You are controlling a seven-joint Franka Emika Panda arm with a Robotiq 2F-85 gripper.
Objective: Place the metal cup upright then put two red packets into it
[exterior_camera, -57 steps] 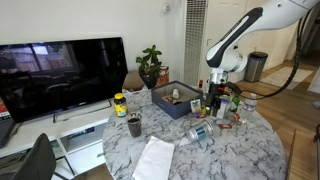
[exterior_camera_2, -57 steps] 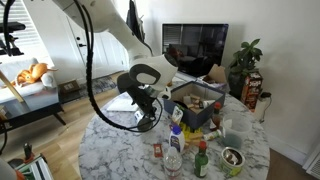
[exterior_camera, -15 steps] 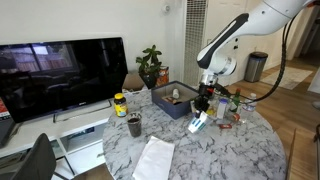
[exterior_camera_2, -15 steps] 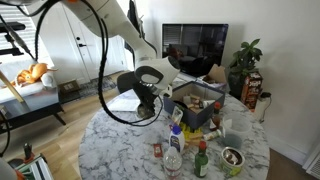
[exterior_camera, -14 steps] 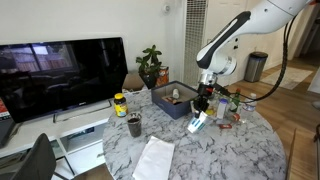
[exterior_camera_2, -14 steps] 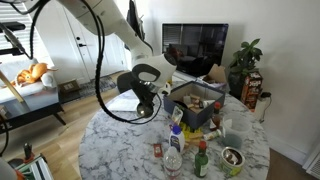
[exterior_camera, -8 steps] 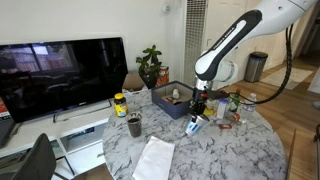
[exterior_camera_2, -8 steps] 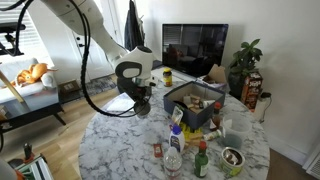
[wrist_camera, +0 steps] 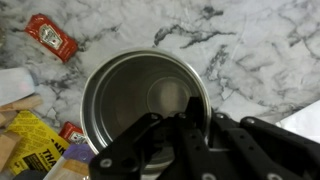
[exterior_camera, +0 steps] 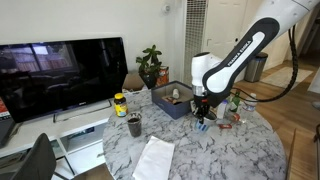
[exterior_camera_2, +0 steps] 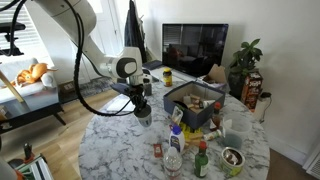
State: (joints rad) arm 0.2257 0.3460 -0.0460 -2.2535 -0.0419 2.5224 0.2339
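The metal cup [wrist_camera: 140, 105] is upright, its open mouth facing the wrist camera, with marble tabletop all round it. My gripper [wrist_camera: 203, 112] is shut on its rim, one finger inside the cup and one outside. In both exterior views the gripper [exterior_camera: 203, 114] [exterior_camera_2: 143, 106] points straight down with the cup [exterior_camera: 203, 123] [exterior_camera_2: 144, 117] at table height under it. One red packet [wrist_camera: 50, 37] lies flat on the marble beyond the cup. Another red packet [wrist_camera: 72, 132] peeks out beside the cup's wall, partly hidden.
A blue bin [exterior_camera: 178, 106] [exterior_camera_2: 196, 112] full of items stands close to the cup. Bottles [exterior_camera_2: 174, 155] and small clutter crowd one side of the round table. A dark cup [exterior_camera: 134, 125] and a white sheet [exterior_camera: 155, 158] lie apart. Yellow wrappers [wrist_camera: 35, 140] lie beside the cup.
The arm has swung its wrist round to point straight down, turning the tilted cup upright and coming lower toward the table. The jaws have closed on it.
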